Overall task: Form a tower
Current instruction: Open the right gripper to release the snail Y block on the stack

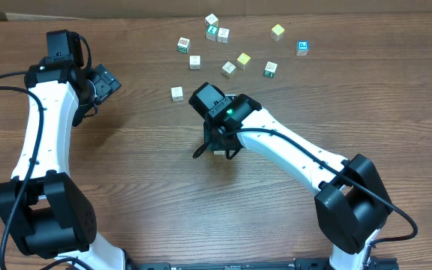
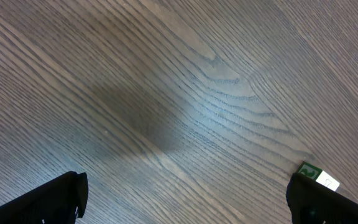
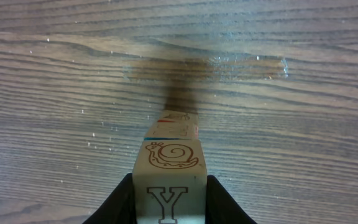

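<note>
Narrow tower point(image 3: 173, 157) of small cream wooden letter cubes appears to stand upright on the wood-grain surface point(image 3: 55, 93), long axis vertical. It's directly under the right gripper point(image 3: 169, 200), whose jaws are clamped on its top (right arm obviously nearer). Left gripper point(image 2: 185, 202) is well apart, jaws wide, empty.

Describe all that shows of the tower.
The tower is a narrow one-cube-wide stack of pale wooden letter cubes standing on the wood-grain table. Its nearest faces show a black Y and a brown snail drawing; a cube beyond has red and blue edge marks. The right gripper clamps the nearest cube from both sides.
</note>
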`<state>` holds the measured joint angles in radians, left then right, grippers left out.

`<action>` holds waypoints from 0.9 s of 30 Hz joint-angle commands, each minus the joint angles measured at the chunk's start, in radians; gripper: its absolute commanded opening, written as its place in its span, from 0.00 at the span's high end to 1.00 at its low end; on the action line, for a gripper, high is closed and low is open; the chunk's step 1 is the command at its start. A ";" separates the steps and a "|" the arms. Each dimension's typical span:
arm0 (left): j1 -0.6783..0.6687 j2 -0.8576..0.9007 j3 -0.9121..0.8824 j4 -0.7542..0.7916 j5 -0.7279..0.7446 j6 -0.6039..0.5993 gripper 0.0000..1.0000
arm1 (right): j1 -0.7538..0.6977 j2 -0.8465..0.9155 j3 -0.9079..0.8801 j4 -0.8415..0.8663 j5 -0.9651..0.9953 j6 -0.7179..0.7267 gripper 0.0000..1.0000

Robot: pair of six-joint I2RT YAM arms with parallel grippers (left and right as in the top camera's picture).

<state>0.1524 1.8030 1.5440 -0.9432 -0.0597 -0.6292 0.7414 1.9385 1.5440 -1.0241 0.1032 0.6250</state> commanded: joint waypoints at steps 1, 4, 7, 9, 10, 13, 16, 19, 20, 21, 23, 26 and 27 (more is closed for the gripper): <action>-0.002 0.007 0.020 0.002 0.001 0.002 0.00 | 0.004 0.003 -0.007 0.010 0.013 0.008 0.73; -0.002 0.007 0.020 0.002 0.001 0.002 0.01 | 0.004 0.003 -0.007 0.009 0.012 0.008 0.72; -0.002 0.007 0.020 0.002 0.001 0.002 0.00 | 0.004 0.003 -0.007 0.009 0.008 0.008 0.69; -0.002 0.007 0.020 0.002 0.001 0.002 0.01 | 0.004 0.003 -0.007 0.009 0.008 0.008 0.68; -0.002 0.007 0.020 0.002 0.001 0.002 0.00 | 0.004 0.003 -0.007 0.009 0.008 0.008 0.67; -0.002 0.007 0.020 0.002 0.001 0.002 0.00 | 0.004 0.003 -0.007 0.008 0.008 0.008 0.67; -0.002 0.007 0.020 0.002 0.001 0.002 0.00 | 0.004 0.003 -0.007 0.005 0.007 0.008 0.66; -0.002 0.007 0.020 0.002 0.001 0.002 0.01 | 0.004 0.003 -0.007 0.005 -0.019 0.007 0.65; -0.002 0.007 0.020 0.002 0.001 0.002 0.00 | 0.004 0.003 -0.007 0.005 -0.019 0.007 0.65; -0.002 0.007 0.020 0.002 0.001 0.002 0.00 | 0.005 0.003 -0.007 0.005 -0.019 0.007 0.66; -0.002 0.007 0.020 0.002 0.001 0.002 0.01 | 0.005 0.003 -0.007 0.005 -0.019 0.007 0.67; -0.002 0.007 0.020 0.002 0.001 0.002 0.00 | 0.005 0.003 -0.007 0.005 -0.019 0.007 0.68; -0.002 0.007 0.020 0.002 0.001 0.002 0.01 | 0.005 0.003 -0.007 0.005 -0.019 0.007 0.68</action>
<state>0.1524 1.8030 1.5440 -0.9432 -0.0597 -0.6292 0.7414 1.9388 1.5440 -1.0210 0.0868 0.6285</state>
